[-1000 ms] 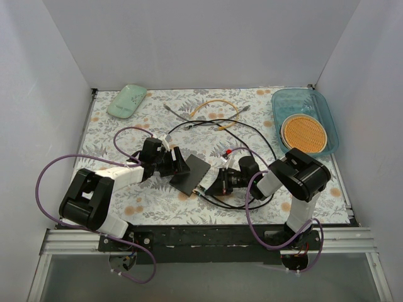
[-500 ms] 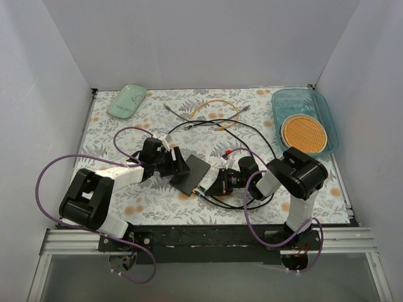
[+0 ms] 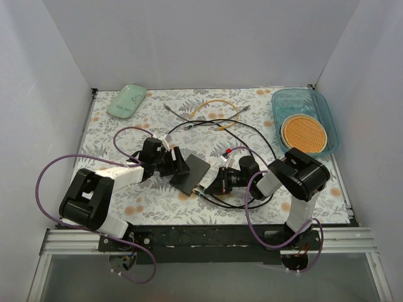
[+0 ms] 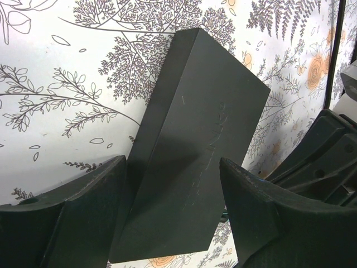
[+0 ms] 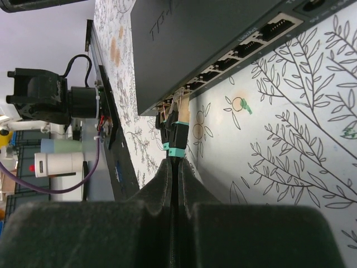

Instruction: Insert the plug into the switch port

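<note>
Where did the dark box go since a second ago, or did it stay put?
No, it stayed put. The switch lies at the same spot and slant on the flowered cloth, just as far from the yellow cable.

The right claw (image 5: 174, 167) enters from the bottom edge, fingers (image 5: 153, 187) pressed together on the black boot of the plug (image 5: 178, 120). A teal band (image 5: 175, 152) rings the boot just beyond the fingertips. The plug's clear tip meets the port row (image 5: 245, 49) near the switch's lower corner; seating depth cannot be determined. The dark grey switch (image 5: 195, 33) fills the upper frame, ports facing the floral bench (image 5: 290, 145). At left, a black rail (image 5: 111, 139) borders the bench, with a purple cable (image 5: 67, 188) beside it.
</note>
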Tool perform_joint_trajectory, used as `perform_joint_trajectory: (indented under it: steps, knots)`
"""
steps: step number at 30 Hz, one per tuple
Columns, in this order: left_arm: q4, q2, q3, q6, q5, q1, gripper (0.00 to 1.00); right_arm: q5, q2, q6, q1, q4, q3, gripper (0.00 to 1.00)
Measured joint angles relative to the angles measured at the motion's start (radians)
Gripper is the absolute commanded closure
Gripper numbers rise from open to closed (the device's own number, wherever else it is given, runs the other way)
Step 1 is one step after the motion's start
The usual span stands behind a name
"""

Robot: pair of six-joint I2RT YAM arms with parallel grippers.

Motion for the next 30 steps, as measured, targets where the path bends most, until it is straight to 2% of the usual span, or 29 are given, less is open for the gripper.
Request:
perform_joint_trajectory:
  steps: [14, 18, 20, 30]
  knots:
    - [0.022, 0.010, -0.001, 0.005, 0.012, 0.003, 0.35, -0.010, 0.052, 0.007, 0.000, 0.039, 0.014, 0.99]
    - [0.041, 0.012, -0.007, 0.014, 0.018, 0.005, 0.37, -0.029, 0.074, 0.011, -0.001, 0.053, 0.032, 0.99]
    - [0.050, 0.012, -0.012, 0.022, 0.018, 0.007, 0.43, -0.037, 0.079, 0.011, 0.000, 0.049, 0.040, 0.99]
    - [0.082, 0.006, -0.035, 0.043, 0.008, 0.014, 0.47, -0.053, 0.088, 0.008, 0.000, 0.012, 0.073, 0.99]
